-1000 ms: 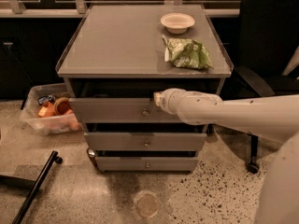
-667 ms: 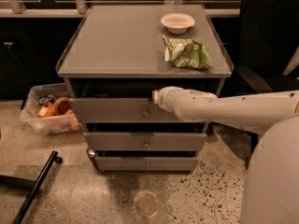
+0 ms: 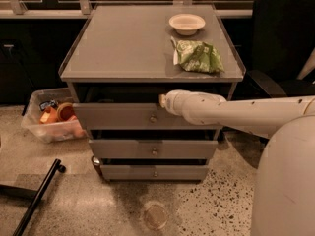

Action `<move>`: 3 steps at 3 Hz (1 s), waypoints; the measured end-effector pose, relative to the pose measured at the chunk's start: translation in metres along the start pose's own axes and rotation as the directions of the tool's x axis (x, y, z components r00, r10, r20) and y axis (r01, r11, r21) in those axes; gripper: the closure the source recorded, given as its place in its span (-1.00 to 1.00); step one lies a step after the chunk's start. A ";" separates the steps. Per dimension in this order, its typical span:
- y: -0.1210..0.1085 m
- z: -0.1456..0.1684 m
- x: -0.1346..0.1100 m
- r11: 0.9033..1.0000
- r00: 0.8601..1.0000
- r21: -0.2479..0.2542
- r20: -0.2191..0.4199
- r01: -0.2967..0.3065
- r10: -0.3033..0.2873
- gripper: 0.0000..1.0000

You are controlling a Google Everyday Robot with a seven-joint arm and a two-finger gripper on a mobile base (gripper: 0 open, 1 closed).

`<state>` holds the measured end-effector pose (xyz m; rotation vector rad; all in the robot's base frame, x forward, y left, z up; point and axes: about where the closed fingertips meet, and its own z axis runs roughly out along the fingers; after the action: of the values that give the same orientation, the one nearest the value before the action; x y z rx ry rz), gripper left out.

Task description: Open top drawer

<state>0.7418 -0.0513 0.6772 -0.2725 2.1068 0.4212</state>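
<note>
The top drawer (image 3: 118,117) is the widest grey front of three, with a small round metal knob (image 3: 153,118) at its centre. It stands slightly pulled out, with a dark gap showing under the cabinet top (image 3: 123,43). My gripper (image 3: 163,101) is at the end of the white arm (image 3: 231,113), which reaches in from the right. It sits at the drawer front's upper edge, just above and right of the knob. The arm's wrist hides most of the gripper.
Two shorter grey drawers (image 3: 153,150) (image 3: 154,172) lie below. A white bowl (image 3: 186,23) and a green bag (image 3: 198,56) lie on the cabinet top. A clear bin (image 3: 51,119) of items stands on the floor at left, and a black chair (image 3: 280,43) at right. A black bar (image 3: 37,198) lies at lower left.
The near part of my arm has swung closer and fills more of the lower right. The gripper stays at the drawer front's upper edge; the drawer looks unmoved.
</note>
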 end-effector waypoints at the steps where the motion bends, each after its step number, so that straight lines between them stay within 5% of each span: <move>1: 0.000 -0.001 0.005 1.000 0.999 -0.022 -0.037 0.002 -0.003 1.00; 3: 0.001 -0.006 0.005 1.000 0.998 -0.026 -0.056 0.009 -0.010 1.00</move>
<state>0.7344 -0.0528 0.6765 -0.3124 2.1549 0.4400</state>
